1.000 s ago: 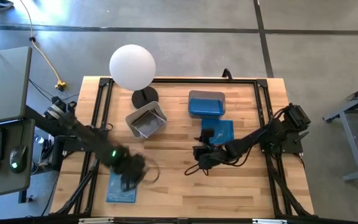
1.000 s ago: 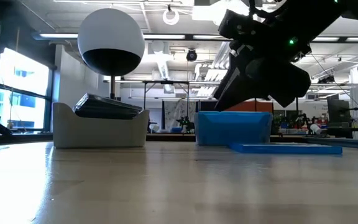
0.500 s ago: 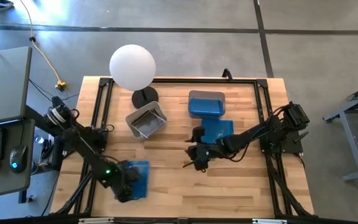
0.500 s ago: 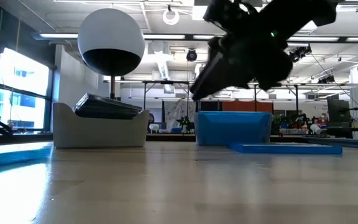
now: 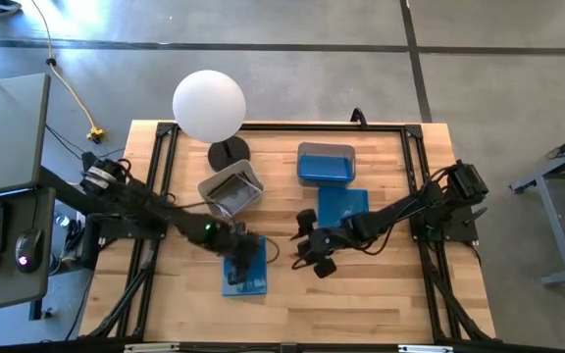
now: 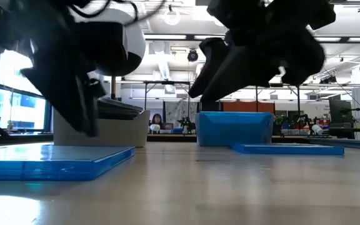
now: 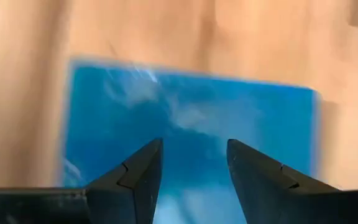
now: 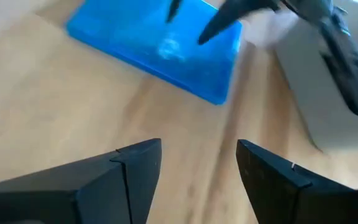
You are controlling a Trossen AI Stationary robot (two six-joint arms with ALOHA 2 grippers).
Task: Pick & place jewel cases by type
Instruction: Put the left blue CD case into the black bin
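High view: a blue jewel case [image 5: 244,277] lies flat on the table [image 5: 381,304], toward the operator's edge from the grey tub [image 5: 231,189], with the left gripper [image 5: 246,255] directly over it. A second blue case [image 5: 345,206] rests just beside the blue-filled tub [image 5: 326,165], and the right gripper [image 5: 314,251] hangs near that case, between it and the first. The white globe lamp [image 5: 209,105] stands behind the grey tub. Low view: the blue jewel case [image 6: 52,161] sits flush on the wood, the left gripper [image 6: 74,94] above it; dark cases show over the grey tub's [image 6: 99,133] rim. Left wrist view: the left gripper [image 7: 191,163] has its fingers parted and empty, the case [image 7: 191,121] beneath them untouched. Right wrist view: the right gripper [image 8: 197,163] is likewise spread wide and holds nothing, looking toward the same case [image 8: 157,46] and the grey tub [image 8: 319,87]. Judgement: the case appears light, rigid, slick-faced and liable to crack; lying flush, it is best taken across opposite edges. The right gripper close by is the chief obstruction.
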